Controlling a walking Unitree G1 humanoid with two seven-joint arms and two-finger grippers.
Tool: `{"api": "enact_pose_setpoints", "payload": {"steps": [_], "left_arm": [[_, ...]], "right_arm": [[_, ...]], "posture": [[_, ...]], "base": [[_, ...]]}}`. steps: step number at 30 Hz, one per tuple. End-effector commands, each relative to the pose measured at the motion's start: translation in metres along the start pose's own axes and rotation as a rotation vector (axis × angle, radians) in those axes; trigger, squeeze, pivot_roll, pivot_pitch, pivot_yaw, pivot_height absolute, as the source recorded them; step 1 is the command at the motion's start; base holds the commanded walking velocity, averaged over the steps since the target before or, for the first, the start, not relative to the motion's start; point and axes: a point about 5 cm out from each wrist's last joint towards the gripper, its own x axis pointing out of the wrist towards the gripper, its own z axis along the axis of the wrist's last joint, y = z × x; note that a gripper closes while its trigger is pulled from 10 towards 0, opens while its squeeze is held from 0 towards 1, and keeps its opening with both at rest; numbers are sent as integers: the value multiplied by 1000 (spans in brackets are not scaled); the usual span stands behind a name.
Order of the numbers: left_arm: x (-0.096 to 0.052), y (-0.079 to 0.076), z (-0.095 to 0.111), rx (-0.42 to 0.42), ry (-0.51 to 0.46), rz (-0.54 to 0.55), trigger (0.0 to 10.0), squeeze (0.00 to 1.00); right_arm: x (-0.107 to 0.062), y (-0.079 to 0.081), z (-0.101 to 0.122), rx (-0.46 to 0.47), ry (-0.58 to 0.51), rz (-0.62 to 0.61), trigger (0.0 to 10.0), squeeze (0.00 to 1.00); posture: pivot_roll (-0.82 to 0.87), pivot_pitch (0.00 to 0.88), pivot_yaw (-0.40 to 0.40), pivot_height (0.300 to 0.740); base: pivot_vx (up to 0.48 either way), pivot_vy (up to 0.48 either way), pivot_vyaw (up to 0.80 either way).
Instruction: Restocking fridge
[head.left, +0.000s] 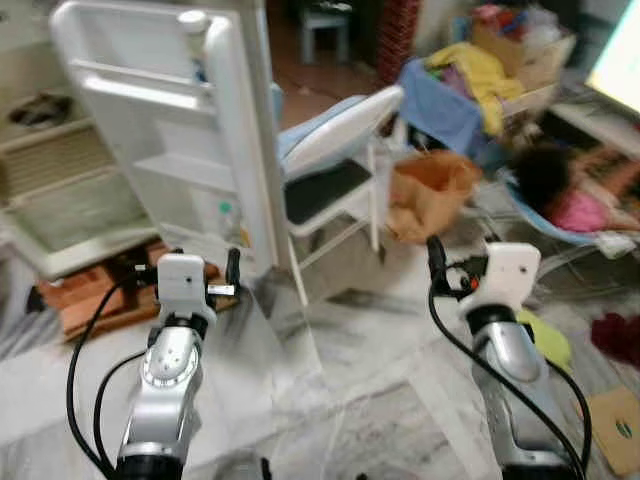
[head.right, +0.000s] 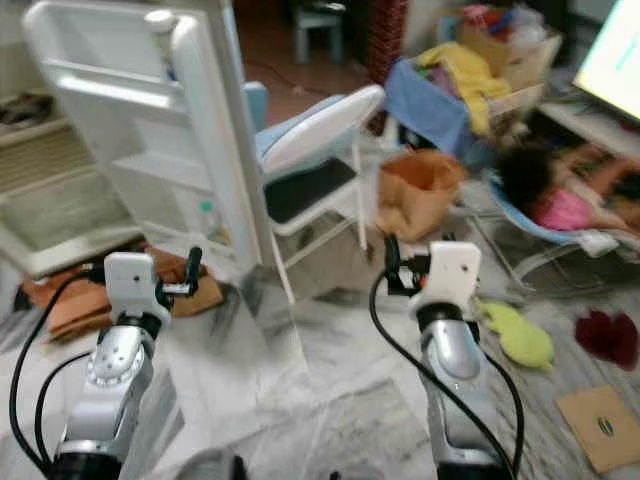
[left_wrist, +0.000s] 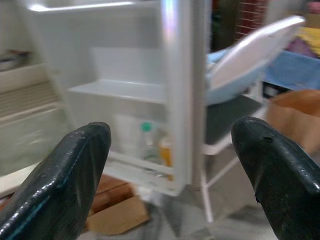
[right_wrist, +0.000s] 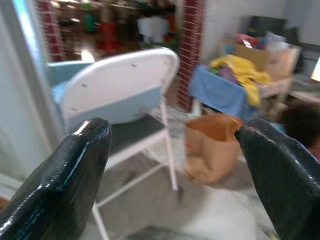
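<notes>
Both hands, left hand (head.left: 232, 268) and right hand (head.left: 436, 256), are open and empty, only the left one before the open white fridge door (head.left: 170, 120), probably because the brown paper bag (head.left: 428, 192) beside it holds the stock.

Even indoor daylight fills the room, with no hard shadows on the marble floor (head.left: 340, 380). All four pictures are softly blurred by motion, worst toward the edges. Glare whitens the open fridge door (head.left: 150, 90), and a bright patch blows out at the far right edge of the head views.
</notes>
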Motion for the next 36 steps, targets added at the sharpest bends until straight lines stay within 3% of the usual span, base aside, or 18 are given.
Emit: {"api": "enact_pose_setpoints", "payload": {"steps": [1,6,17,21,23,32,36], "left_arm": [[-2,10,-2,17,15,40,10000,0],[0,4,9,31,-66,-35,10000,0],[-2,7,7,29,-53,-20,10000,0],[-2,6,8,29,-55,-23,10000,0],[-3,5,8,28,-55,-25,10000,0],[-1,5,8,22,-50,-23,10000,0],[0,4,5,23,-13,10,10000,0]], "right_arm": [[2,10,2,20,-6,37,10000,0],[4,13,4,26,-24,27,10000,0],[6,17,4,-12,-12,34,10000,0],[12,15,7,-140,-51,-31,10000,0],[12,15,7,-45,-38,-3,10000,0],[11,15,10,-25,-49,40,10000,0],[13,22,10,-4,-49,85,10000,0]], "posture": [[-11,71,-12,740],[-13,83,-8,740],[-1,102,-18,740],[2,104,-21,740],[4,104,-24,740],[-4,109,-24,740],[-6,110,-25,740]], "base": [[0,0,800],[70,0,160],[480,0,0],[480,0,0],[480,0,0],[452,0,0],[73,0,800]]}}
